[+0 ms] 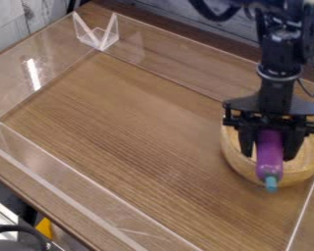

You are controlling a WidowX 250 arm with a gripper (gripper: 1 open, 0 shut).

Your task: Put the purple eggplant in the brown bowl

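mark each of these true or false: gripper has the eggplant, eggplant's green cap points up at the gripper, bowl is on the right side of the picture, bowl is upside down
1. The gripper has the purple eggplant between its fingers. True.
2. The eggplant's green cap points up toward the gripper. False: the cap is at the lower end, away from the gripper.
3. The brown bowl is on the right side of the picture. True.
4. The bowl is upside down. False: it sits with its opening up.
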